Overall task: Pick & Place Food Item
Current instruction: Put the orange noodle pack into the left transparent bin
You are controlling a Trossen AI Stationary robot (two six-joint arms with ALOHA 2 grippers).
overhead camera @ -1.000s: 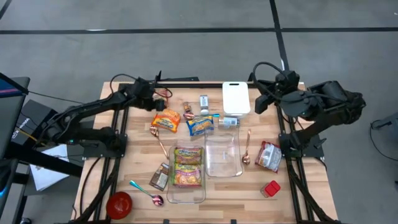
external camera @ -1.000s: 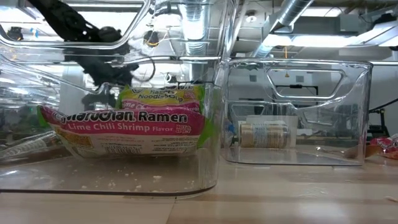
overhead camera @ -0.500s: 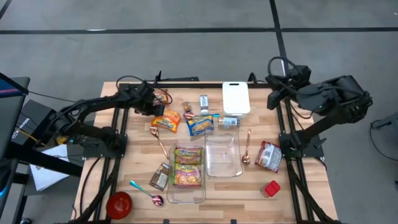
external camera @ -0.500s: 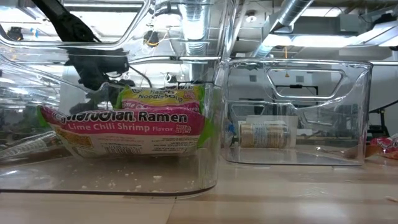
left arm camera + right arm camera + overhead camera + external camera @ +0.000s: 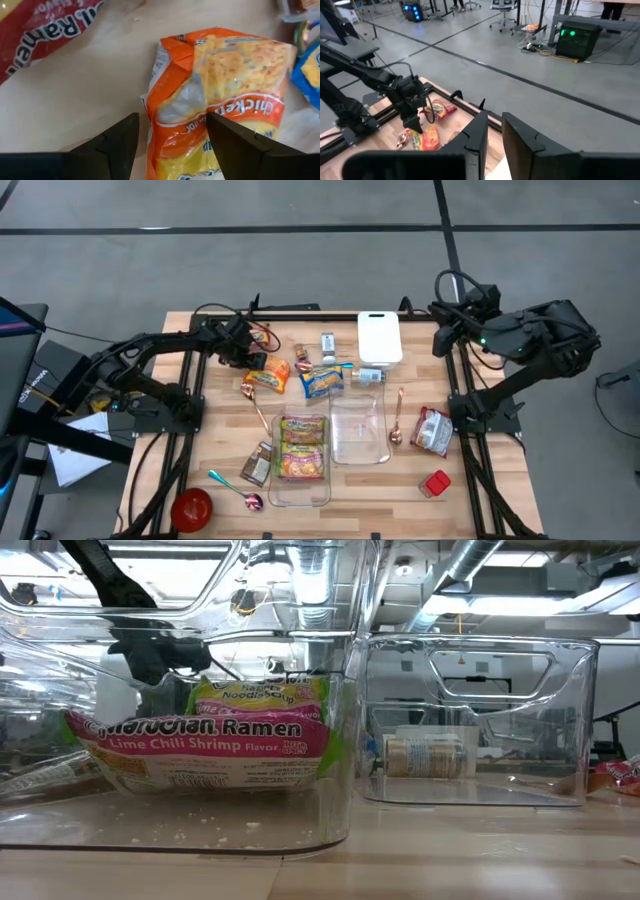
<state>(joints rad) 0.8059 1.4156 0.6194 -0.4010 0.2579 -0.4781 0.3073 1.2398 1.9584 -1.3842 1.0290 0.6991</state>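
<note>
Orange noodle packet (image 5: 266, 376) is lying flat on the desk (image 5: 190, 470), directly under the left pincer (image 5: 247, 358), whose two fingers are standing apart on either side of the packet's left edge in the left wrist view (image 5: 210, 105) (spread, not gripping anything). The left arm is reaching in low from the desk's left edge, its wrist tilting down over the packet. The right pincer (image 5: 441, 338) is hanging well away over the desk's far right corner, its arm folded back, and its fingers are nearly closed with nothing between them.

Just beside the left pincer, past the packet, a blue packet (image 5: 322, 381) is lying, with a small jar (image 5: 302, 358) near it. A copper spoon (image 5: 258, 406) is lying just below the packet, toward the near edge. Farther from the pincer, a white lid (image 5: 379, 337) is resting, and a small bottle (image 5: 371, 376) is lying on its side.

Nearer the front, a clear bin (image 5: 300, 491) is holding two ramen packets (image 5: 302, 446). Beside it a second clear bin (image 5: 360, 430) is standing with no packets inside. A red bowl (image 5: 191, 509) is sitting at the near left corner.
</note>
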